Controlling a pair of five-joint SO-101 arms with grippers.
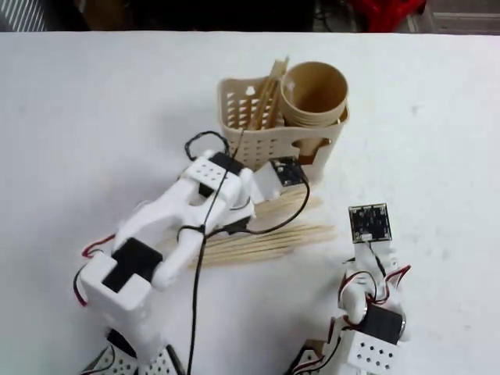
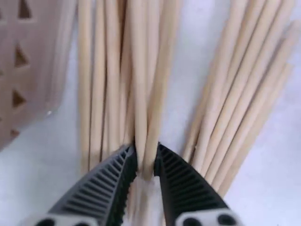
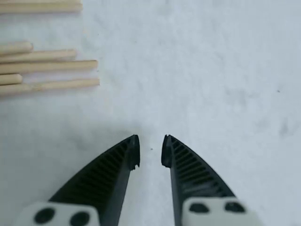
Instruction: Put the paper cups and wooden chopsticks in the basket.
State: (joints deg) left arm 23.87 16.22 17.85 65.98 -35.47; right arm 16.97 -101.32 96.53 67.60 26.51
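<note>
Left tool (image 2: 145, 159) pinches pale, round, smooth wooden chopsticks (image 2: 140, 70); right tool (image 3: 150, 151) sits slightly parted.

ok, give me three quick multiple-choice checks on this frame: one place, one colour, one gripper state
1. Where are the paper cups?
A. on a shelf
B. in the basket
C. in a person's hand

2. What colour is the basket?
A. beige
B. blue
C. black

3. What does the right gripper hold?
A. a cup
B. a chopstick
C. nothing

Answers:
1 B: the high view shows the cups stacked upright inside the basket.
2 A: its latticed wall is a pale beige against the white table.
3 C: the gripper's own wrist view shows its fingers slightly apart over bare table, with nothing between them.
</note>
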